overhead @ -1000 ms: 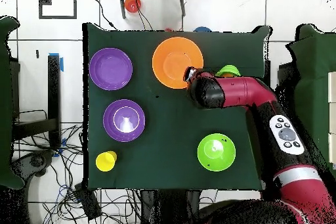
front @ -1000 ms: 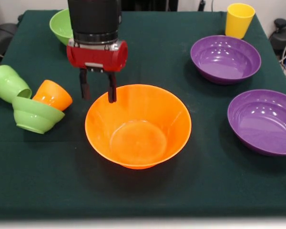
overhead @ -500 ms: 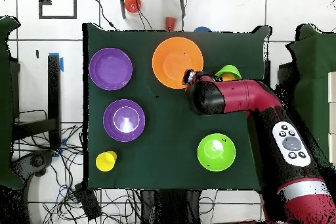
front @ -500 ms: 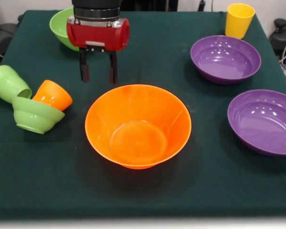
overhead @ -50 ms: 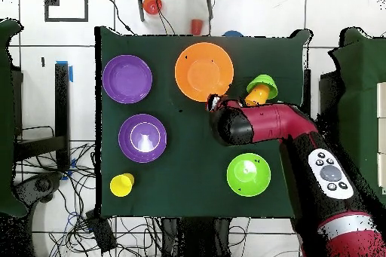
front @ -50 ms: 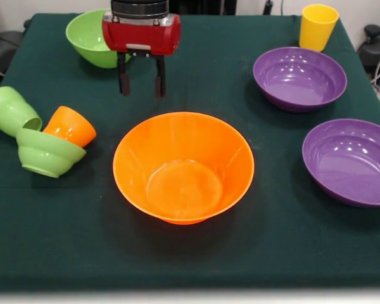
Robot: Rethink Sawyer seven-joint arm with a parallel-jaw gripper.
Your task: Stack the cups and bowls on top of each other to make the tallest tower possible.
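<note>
- The gripper (front @ -50 ms: pixel 141 79) hangs above the cloth with its two dark fingers (front @ -50 ms: pixel 123 80) spread apart and nothing between them (its red body sits directly above).
- Just in front of it stands the large orange bowl (front @ -50 ms: pixel 183 166), upright and empty, clear of the fingertips.
- Behind the gripper, the medium light-green bowl (front @ -50 ms: pixel 88 38) is partly hidden by the red body.
- At one table edge lie a tipped light-green cup (front @ -50 ms: pixel 11 110), an orange cup (front @ -50 ms: pixel 70 126) and the small light-green bowl (front @ -50 ms: pixel 47 153), huddled together and touching.
- On the opposite side, two purple bowls (front @ -50 ms: pixel 299 78) (front @ -50 ms: pixel 350 161) sit apart, the yellow cup (front @ -50 ms: pixel 317 26) upright beyond them.
- The green tablecloth (front @ -50 ms: pixel 285 240) covers the table.
</note>
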